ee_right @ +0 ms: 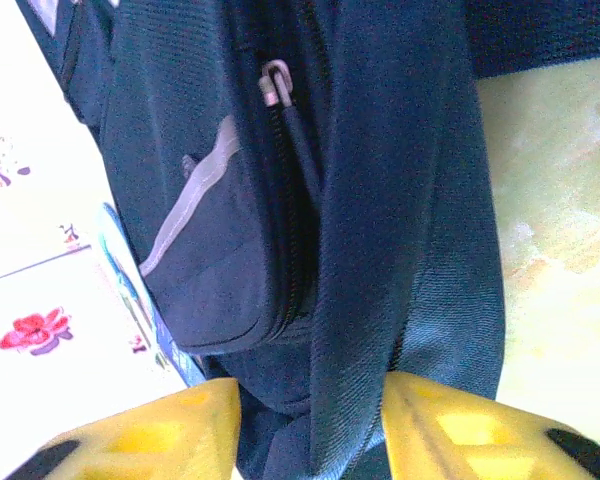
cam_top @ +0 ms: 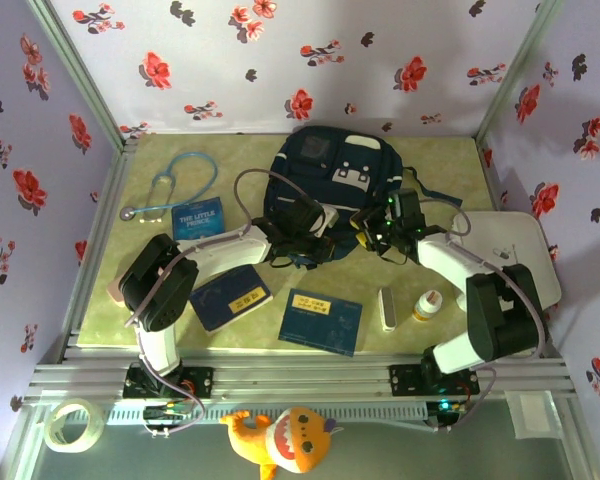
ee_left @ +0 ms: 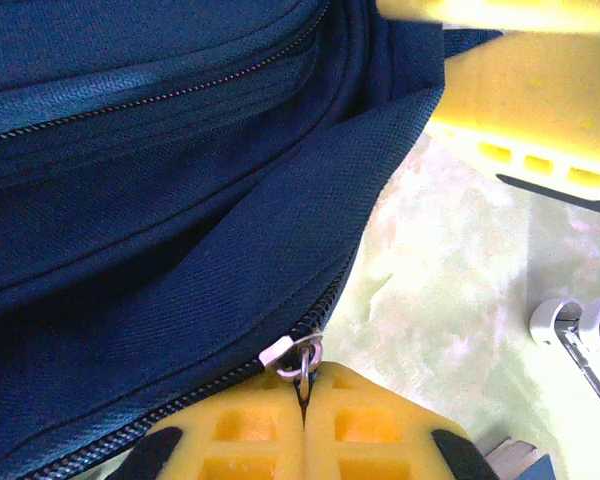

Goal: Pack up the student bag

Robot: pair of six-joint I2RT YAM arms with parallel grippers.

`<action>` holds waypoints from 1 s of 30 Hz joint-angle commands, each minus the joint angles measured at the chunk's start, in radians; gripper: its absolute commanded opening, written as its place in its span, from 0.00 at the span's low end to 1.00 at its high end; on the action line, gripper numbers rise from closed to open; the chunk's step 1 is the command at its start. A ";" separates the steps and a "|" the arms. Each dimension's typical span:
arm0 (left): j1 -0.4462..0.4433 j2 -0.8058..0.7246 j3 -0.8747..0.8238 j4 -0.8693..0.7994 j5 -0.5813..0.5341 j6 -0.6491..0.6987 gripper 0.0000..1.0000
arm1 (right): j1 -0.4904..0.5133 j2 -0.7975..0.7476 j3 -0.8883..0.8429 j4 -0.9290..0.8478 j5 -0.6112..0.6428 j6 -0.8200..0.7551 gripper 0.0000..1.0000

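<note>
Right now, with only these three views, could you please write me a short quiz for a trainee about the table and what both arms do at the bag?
1. True or false: the left gripper is shut on a zipper pull of the student bag.
2. Which item lies at the far left of the table? A) stethoscope B) pill bottle C) white case
3. Fill in: between the fingers of the right gripper lies ___.
Key: 1 true; 2 A, the stethoscope; 3 fabric of the student bag.

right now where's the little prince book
In the top view, the Little Prince book lies left of the student bag, beside the stethoscope.
</note>
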 commanded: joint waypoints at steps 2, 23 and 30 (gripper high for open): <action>-0.009 0.012 0.013 -0.002 0.005 -0.019 0.00 | 0.005 0.040 -0.009 0.025 0.023 -0.025 0.34; 0.190 -0.097 -0.055 -0.296 -0.041 0.258 0.00 | -0.147 0.080 0.135 -0.148 0.169 -0.301 0.07; 0.223 -0.133 -0.040 -0.250 0.024 0.264 0.00 | -0.177 0.078 0.175 -0.158 0.137 -0.315 0.13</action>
